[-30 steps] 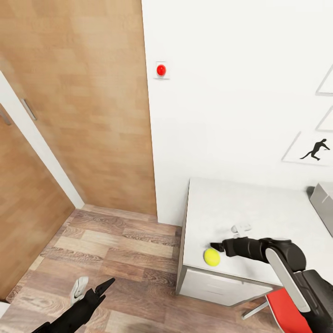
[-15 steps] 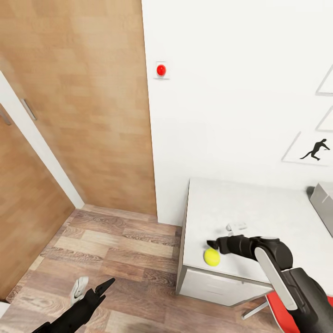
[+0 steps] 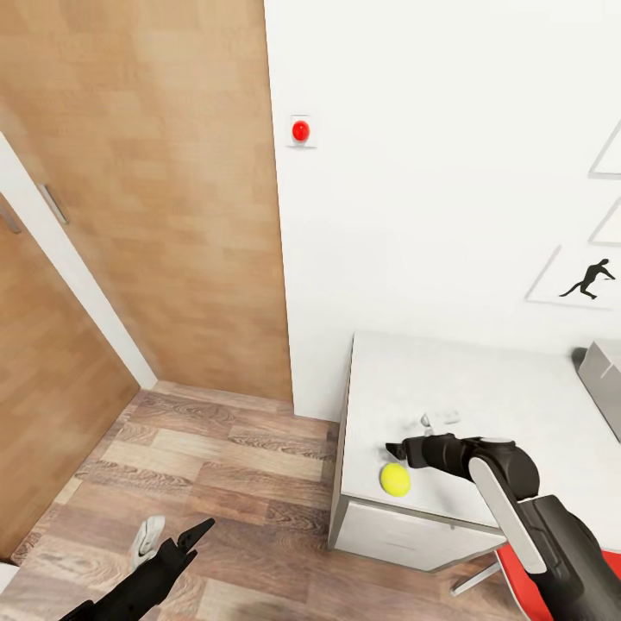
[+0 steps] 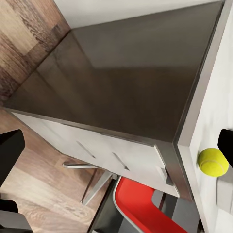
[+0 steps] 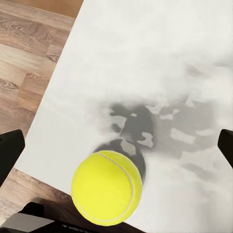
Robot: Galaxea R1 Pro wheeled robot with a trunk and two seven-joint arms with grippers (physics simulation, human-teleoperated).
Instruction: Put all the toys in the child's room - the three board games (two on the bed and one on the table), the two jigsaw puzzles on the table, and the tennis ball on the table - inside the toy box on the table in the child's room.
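Bright, even, sharp renders; mottled shadow beneath the tennis ball (image 5: 107,188).

Tennis ball (image 5: 107,187): smooth-looking, matt yellow w/ pale seam. Worktop (image 3: 483,388): pale, matt, mottled; the desk's dark side panel semi-gloss. Floor (image 3: 216,466) beside worktop: wood planks, visible grain.

A dark-grey glossy desk side panel adjoins a pale grey-white worktop (image 4: 221,111). A small fuzzy yellow-green tennis ball (image 4: 212,161) sits on the pale worktop near its edge. White drawer fronts (image 4: 104,150) face a red chair seat (image 4: 148,206) with metal legs over wood-plank floor (image 4: 29,29). Black fingers (image 4: 9,153) show at the picture's edge.
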